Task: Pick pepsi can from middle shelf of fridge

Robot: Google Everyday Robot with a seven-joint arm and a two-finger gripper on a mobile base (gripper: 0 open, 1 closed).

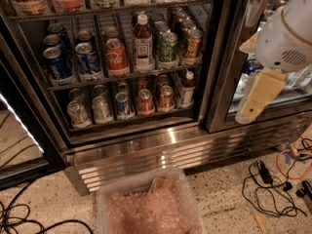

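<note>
The fridge (214,57) stands in front of me, its left compartment in full view. The middle shelf (122,75) carries a row of drinks. The pepsi can (88,59), blue with white and red markings and a silver top, stands second from the left in the front row. A darker blue can (56,65) is to its left and a red Coca-Cola can (116,57) to its right. My gripper (246,114) hangs on the cream-coloured end of the white arm (287,38), at the right in front of the fridge's door post, far from the pepsi can.
A bottle (143,40), a green can (169,48) and a brown can (191,44) stand further right on the middle shelf. The lower shelf (131,122) holds several cans. A clear plastic bin (148,204) sits on the floor in front. Cables (273,184) lie at the right.
</note>
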